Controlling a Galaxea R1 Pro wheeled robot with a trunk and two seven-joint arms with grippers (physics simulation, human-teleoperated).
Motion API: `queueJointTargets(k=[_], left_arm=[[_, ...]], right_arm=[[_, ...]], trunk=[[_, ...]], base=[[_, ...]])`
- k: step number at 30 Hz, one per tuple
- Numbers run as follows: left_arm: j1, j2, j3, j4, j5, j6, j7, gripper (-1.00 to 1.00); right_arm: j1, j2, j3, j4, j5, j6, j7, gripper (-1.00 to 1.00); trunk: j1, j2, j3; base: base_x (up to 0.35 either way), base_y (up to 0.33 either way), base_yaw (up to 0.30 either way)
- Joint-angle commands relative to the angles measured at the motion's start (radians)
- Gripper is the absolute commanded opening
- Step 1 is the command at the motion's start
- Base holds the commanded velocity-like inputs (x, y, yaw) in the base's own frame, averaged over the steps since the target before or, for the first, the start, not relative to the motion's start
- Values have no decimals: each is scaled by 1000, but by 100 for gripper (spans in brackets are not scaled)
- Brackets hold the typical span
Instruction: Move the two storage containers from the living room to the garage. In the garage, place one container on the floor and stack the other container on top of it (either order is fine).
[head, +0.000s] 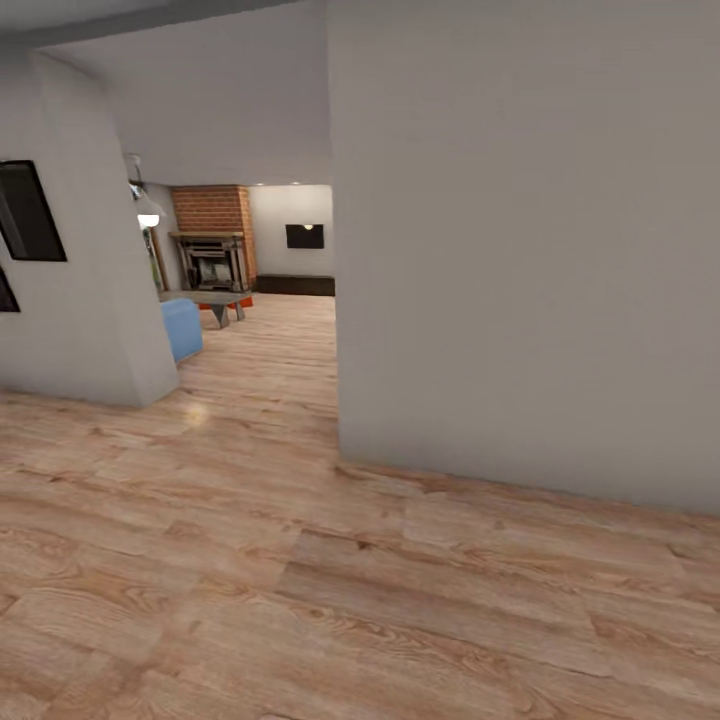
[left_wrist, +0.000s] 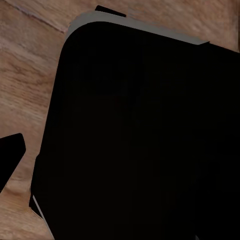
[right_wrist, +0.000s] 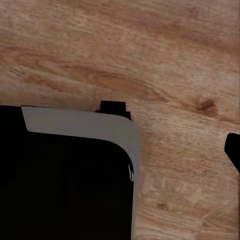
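Hallway wood floor (head: 300, 600); living room (head: 250, 270) ahead, red-orange container (head: 228, 301) under table.

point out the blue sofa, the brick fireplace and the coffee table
blue sofa (head: 182, 328), head view, its visible end
brick fireplace (head: 212, 210), head view, brick front above the mantel
coffee table (head: 205, 297), head view, its top

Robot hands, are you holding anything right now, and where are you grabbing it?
It cannot be told. Both wrist views look down at the wood floor and the robot's dark base; no container lies near either camera.

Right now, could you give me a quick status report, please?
Grippers: state unclear. Orange container glimpsed under coffee table, far ahead. Wall corner close on the right.
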Motion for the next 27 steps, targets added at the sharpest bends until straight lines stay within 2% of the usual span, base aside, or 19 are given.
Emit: queueJointTargets(k=[1,27], left_arm=[[0,0,6,0,2,-1,0,100],[0,0,6,-2,2,-1,0,100]], right_arm=[[-1,0,8,3,-4,-6,3,100],[-1,-1,6,3,-7,-5,3,100]], trunk=[[1,0,-1],[1,0,-1]], base=[[322,0,267],[322,0,267]])
